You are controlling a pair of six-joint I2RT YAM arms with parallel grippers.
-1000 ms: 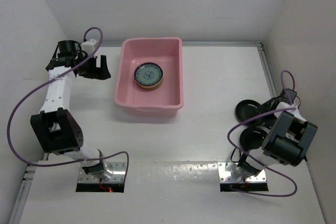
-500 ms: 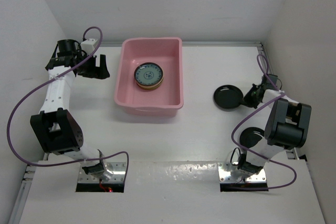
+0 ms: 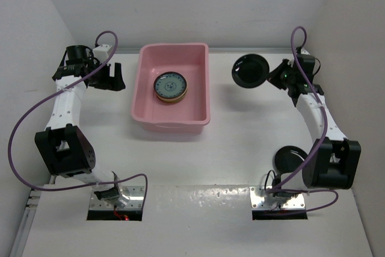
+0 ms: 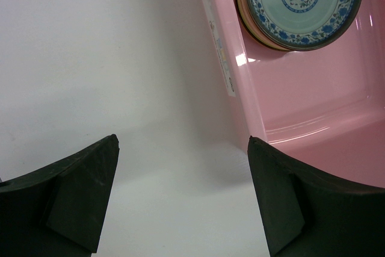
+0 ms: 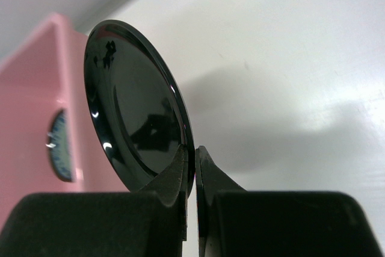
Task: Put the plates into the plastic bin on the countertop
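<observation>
Nearest, by the right arm's base, a black plate (image 3: 290,159) lies flat on the bench (image 3: 240,148), partly hidden by the arm's elbow.

Further back and left of centre stands the bin (image 3: 170,126), pink, its long sides running away from the arms. Inside, towards the middle of its floor, sits a stack (image 3: 169,86) of plates. The top one is blue-patterned, and tan rims show beneath it in the left wrist view. How many plates the stack holds cannot be told.

The left end effector (image 3: 111,77) is level with the stack and just left of the bin. Its fingers are spread wide with nothing between them. The left wrist view looks down past them at bare bench and the bin's outer wall.

Farthest, right of the bin's far corner, the right end effector (image 3: 269,76) has its fingers pinched on the rim of the held plate (image 3: 251,71). This plate is glossy black and is held tilted, raised off the bench, between the end effector and the bin but outside it.
</observation>
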